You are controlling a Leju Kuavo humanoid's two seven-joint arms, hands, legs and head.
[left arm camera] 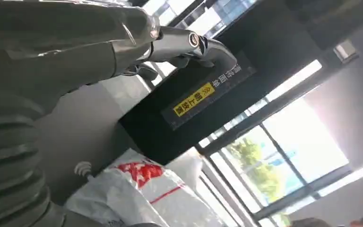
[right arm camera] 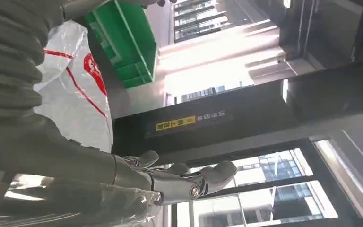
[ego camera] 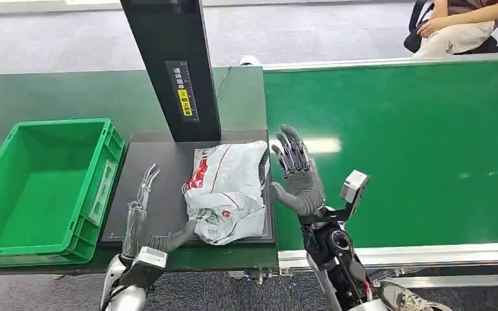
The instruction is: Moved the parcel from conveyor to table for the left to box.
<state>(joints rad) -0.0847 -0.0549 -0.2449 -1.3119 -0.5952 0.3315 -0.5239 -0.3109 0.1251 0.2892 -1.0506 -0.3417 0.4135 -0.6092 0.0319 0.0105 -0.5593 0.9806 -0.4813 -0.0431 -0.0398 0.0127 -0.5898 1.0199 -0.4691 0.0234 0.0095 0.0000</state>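
A white plastic parcel (ego camera: 228, 191) with red print lies crumpled on the black scale plate (ego camera: 162, 194); the parcel (left arm camera: 142, 194) and parcel (right arm camera: 75, 90) also appear in both wrist views. My left hand (ego camera: 144, 214) is held open and upright above the plate just left of the parcel, its thumb reaching toward the parcel's near corner. My right hand (ego camera: 298, 175) is open with fingers spread upright, just right of the parcel at the conveyor edge, holding nothing. A green crate (ego camera: 45, 188) stands empty to the left of the plate.
A black post (ego camera: 175, 65) with a yellow label rises behind the plate. The green conveyor belt (ego camera: 402, 149) runs to the right. A seated person (ego camera: 460, 26) is at the far right behind the belt.
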